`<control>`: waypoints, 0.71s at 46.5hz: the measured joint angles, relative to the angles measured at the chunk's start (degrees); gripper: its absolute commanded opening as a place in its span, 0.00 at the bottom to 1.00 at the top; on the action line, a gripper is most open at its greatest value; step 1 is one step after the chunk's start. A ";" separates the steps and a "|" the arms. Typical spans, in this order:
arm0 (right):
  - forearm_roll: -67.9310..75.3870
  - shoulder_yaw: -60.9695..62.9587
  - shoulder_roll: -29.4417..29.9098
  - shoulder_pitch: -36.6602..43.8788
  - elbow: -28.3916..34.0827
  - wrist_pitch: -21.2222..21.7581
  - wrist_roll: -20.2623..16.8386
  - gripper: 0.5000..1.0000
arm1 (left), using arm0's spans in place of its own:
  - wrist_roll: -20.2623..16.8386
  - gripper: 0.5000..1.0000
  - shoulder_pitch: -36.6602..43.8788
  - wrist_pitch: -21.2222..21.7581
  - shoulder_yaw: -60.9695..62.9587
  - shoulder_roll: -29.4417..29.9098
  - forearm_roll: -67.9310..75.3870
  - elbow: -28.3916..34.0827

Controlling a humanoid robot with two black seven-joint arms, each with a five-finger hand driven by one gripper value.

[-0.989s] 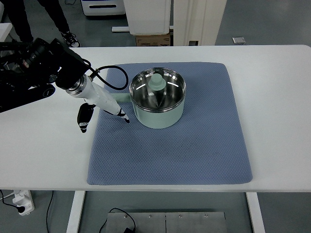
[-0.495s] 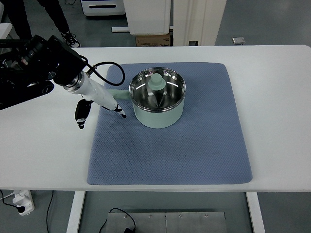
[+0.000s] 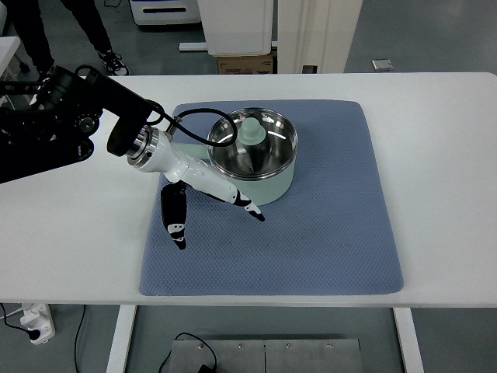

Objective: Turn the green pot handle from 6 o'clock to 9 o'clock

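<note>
A pale green pot (image 3: 260,183) with a steel lid and green knob (image 3: 250,131) stands on the blue mat (image 3: 311,233), a little left of its middle. My left hand (image 3: 217,225) reaches in from the left, low over the mat at the pot's front-left side. Its fingers (image 3: 251,208) are spread and hold nothing, and the thumb (image 3: 174,217) points down toward the mat's front. The white wrist (image 3: 167,159) covers the pot's left side, so the handle is partly hidden. The right arm is not in view.
The mat lies on a white table (image 3: 443,155). A black cable (image 3: 202,116) loops from my wrist over the pot's left rim. A person's legs (image 3: 31,31) stand beyond the table's far left corner. A cardboard box (image 3: 245,62) sits behind the table.
My left hand has swung from the left of the pot down and to the right, across the pot's front-left side. The handle showed pointing left before and is now partly covered. The pot has not moved.
</note>
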 measured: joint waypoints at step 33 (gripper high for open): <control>0.00 -0.01 0.00 0.02 0.00 0.00 -0.02 1.00 | -0.02 1.00 12.62 10.21 -11.44 -5.22 -63.30 28.39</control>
